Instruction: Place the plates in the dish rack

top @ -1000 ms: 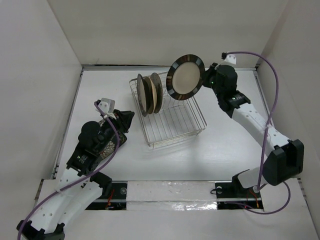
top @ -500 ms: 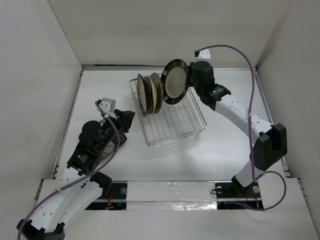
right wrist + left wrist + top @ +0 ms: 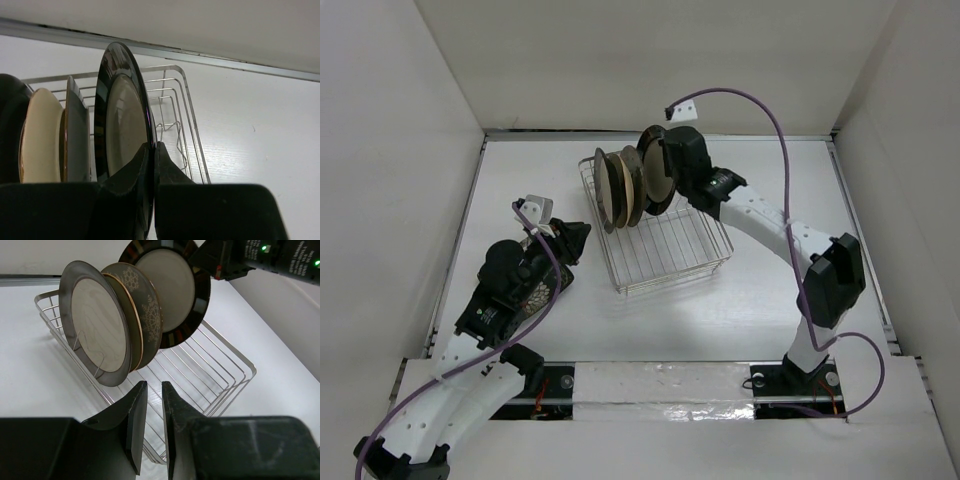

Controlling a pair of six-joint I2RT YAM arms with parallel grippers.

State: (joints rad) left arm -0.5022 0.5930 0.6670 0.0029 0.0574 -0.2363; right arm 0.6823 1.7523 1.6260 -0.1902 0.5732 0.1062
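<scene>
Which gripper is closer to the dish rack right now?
Right. The right gripper holds a dark-rimmed plate on edge over the dish rack, beside the standing plates; the left gripper hovers off the rack's left side.

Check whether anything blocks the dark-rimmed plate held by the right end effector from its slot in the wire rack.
Nothing visible does. The dark-rimmed round cream-centred plate hangs close beside the grey round patterned plate; the rest of the silver wire rack beyond them holds nothing.

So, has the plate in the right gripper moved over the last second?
Yes. The dark-rimmed plate has swung left, from over the dish rack's far right corner to right beside the standing plates in the rack.
</scene>
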